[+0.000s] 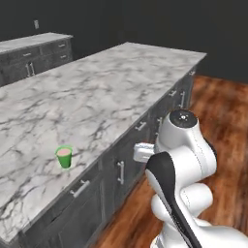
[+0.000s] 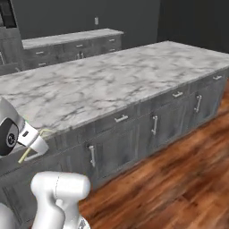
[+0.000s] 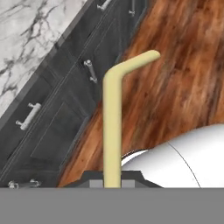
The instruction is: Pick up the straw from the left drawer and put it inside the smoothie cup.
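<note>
**Straw in hand, cup still to reach**

Long marble counter (image 1: 97, 97) running left and far, dark cabinet fronts (image 2: 134, 134) below, every drawer in sight pushed in. Small green smoothie cup (image 1: 64, 157) upright near the counter's near edge, nothing poking out of it. Gripper (image 3: 112, 183) clamped together on the yellow straw (image 3: 112, 127), bent tip outward, above the wood floor (image 3: 183, 65). Pick-up apparently done; carrying across and dropping into the cup left.

A long marble counter (image 1: 97, 97) runs toward one o'clock over dark-grey cabinets (image 2: 134, 134) with silver bar handles. Brown wood floor (image 2: 179, 188) lies at four o'clock. Dark walls (image 1: 145, 19) back a second counter (image 1: 29, 41) at eleven o'clock.
</note>
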Robot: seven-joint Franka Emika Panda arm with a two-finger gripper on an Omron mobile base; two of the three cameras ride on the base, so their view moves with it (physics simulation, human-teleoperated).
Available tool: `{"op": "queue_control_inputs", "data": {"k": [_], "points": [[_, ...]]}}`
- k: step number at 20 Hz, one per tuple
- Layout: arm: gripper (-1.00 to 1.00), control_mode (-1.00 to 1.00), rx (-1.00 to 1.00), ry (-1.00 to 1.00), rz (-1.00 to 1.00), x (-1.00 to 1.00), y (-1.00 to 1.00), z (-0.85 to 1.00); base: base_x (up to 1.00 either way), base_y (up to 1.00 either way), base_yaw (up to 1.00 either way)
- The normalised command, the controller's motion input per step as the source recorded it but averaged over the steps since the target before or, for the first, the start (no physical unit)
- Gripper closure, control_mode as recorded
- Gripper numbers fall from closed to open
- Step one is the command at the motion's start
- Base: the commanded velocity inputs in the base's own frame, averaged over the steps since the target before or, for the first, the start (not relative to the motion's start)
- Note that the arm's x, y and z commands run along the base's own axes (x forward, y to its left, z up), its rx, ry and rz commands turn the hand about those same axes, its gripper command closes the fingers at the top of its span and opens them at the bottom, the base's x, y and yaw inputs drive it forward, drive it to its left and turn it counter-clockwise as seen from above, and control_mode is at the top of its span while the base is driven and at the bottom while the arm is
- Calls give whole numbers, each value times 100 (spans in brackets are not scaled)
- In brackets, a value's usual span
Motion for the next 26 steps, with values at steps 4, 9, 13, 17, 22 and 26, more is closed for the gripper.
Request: {"op": "queue_control_inputs", "data": {"k": [4,9,13,17,22,26], "points": [[100,100,0,0,0,0,0,0,98,-66,48],[100,100,0,0,0,0,0,0,67,-38,79],[100,100,0,0,0,0,0,0,43,-3,87],[100,100,0,0,0,0,0,0,63,8,75],[100,100,0,0,0,0,0,0,66,17,4],[100,100,0,0,0,0,0,0,53,33,-2]]}}
